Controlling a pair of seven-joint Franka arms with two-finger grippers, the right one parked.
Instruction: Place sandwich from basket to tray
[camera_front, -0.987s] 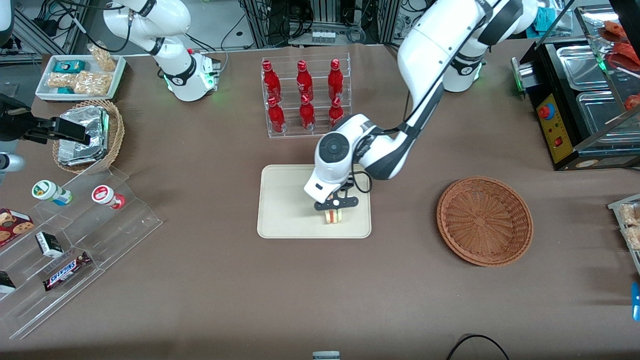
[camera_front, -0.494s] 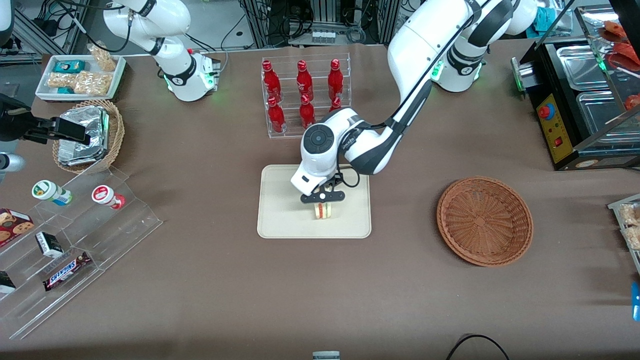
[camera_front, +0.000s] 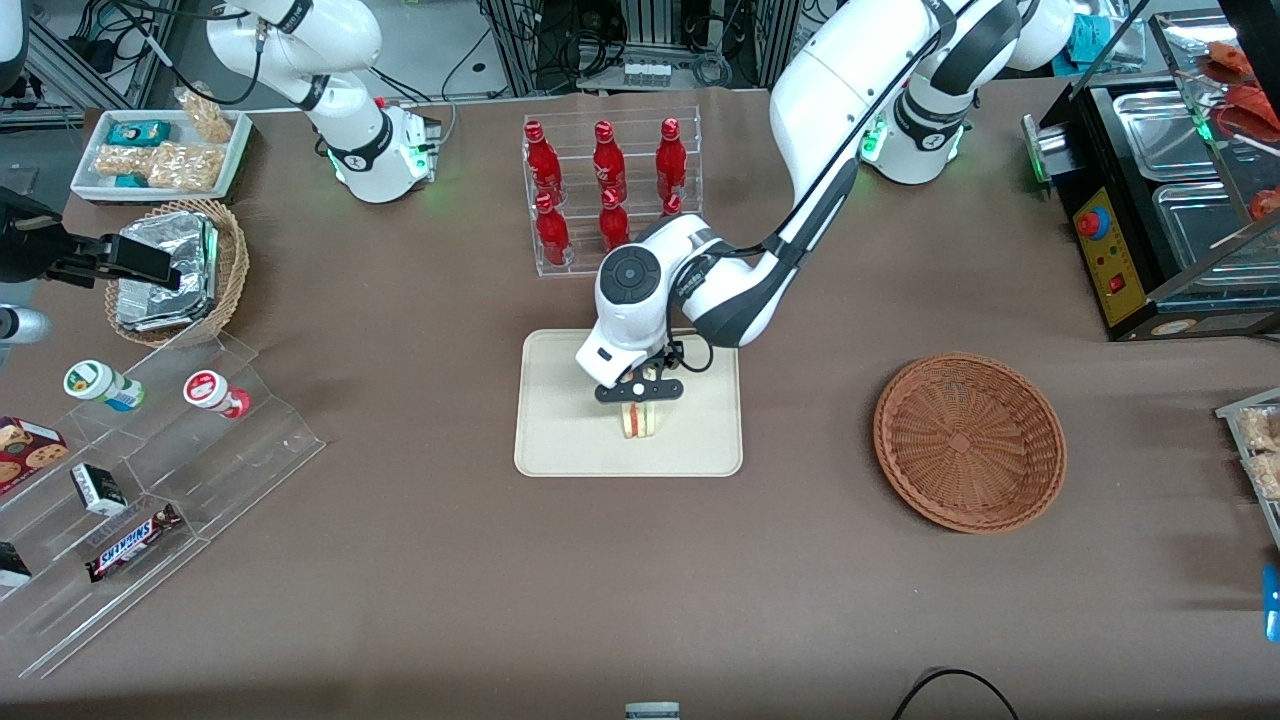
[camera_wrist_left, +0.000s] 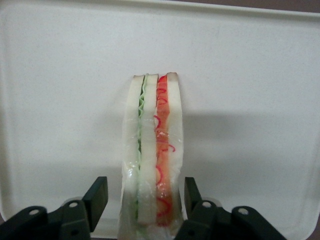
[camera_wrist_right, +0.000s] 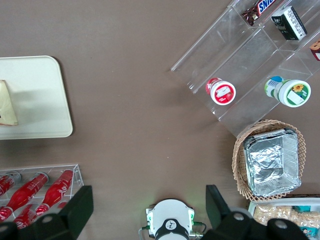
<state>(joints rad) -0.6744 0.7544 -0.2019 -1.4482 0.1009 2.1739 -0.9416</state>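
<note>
Currently listed, from the task's item outward.

Sandwich (camera_wrist_left: 152, 155): white bread with green and orange-red filling, standing on edge between the jaws. A narrow gap shows on each side, so the jaws appear slightly parted and not pressing; no firm contact is visible. Its lower edge seems to rest on the tray.

Gripper (camera_front: 639, 398): directly above the sandwich, pointing down over the tray.

Tray (camera_front: 560, 440): cream, rectangular, directly beneath the jaws; it carries only the sandwich.

Basket (camera_front: 969, 441): reddish-brown wicker, well apart from the jaws toward the working arm's end of the tabletop (camera_front: 420, 560); nothing lies in it.

Bottle rack (camera_front: 610, 190): clear, holding red bottles, near the jaws and farther from the front camera than the tray.

Progress, as a judgement: transfer is nearly complete. The sandwich is out of the basket and on the tray. What remains is opening the jaws fully if needed and lifting away without tipping the upright wedge.
</note>
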